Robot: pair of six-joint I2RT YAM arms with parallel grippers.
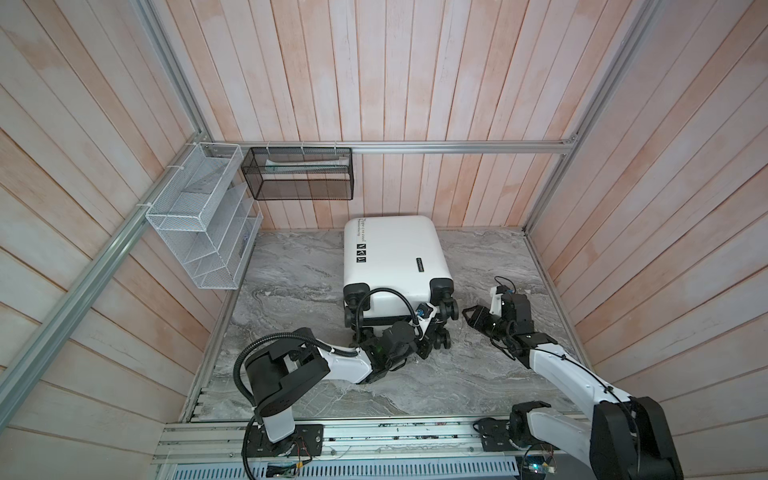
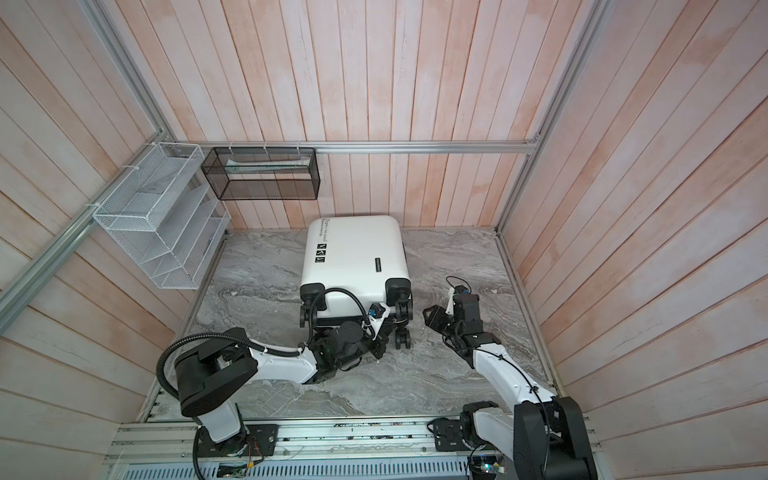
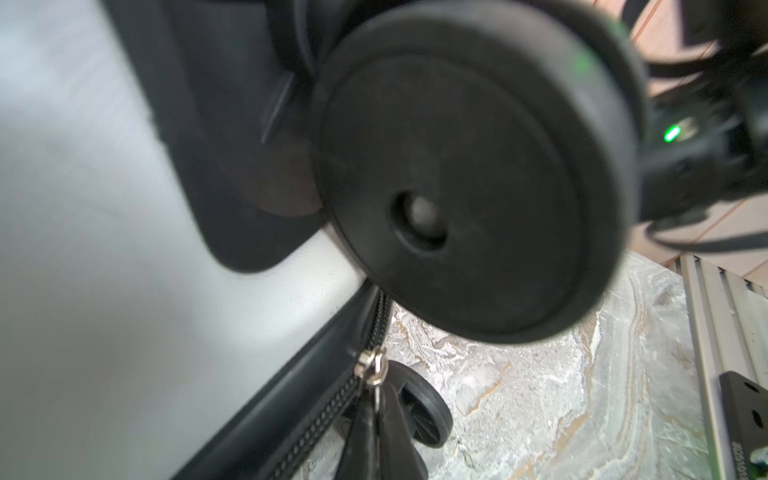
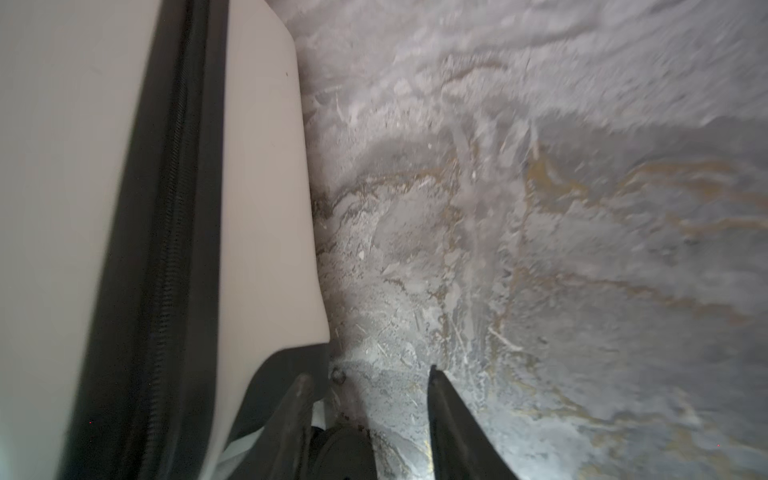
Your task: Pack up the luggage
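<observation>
Two arms at the small white hard-shell suitcase's (image 1: 395, 257) wheel end: left gripper (image 3: 376, 395) pinches the silver metal zipper pull (image 3: 371, 368), right gripper (image 4: 369, 372) is spread, empty, just beside.

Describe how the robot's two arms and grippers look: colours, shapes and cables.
Both arms match: the left arm and right arm have white link shells with chunky black joint housings. A black ribbed hose loops over the left one; a thin black cable follows the right. The left gripper and right gripper have slim black tapered fingers.
</observation>
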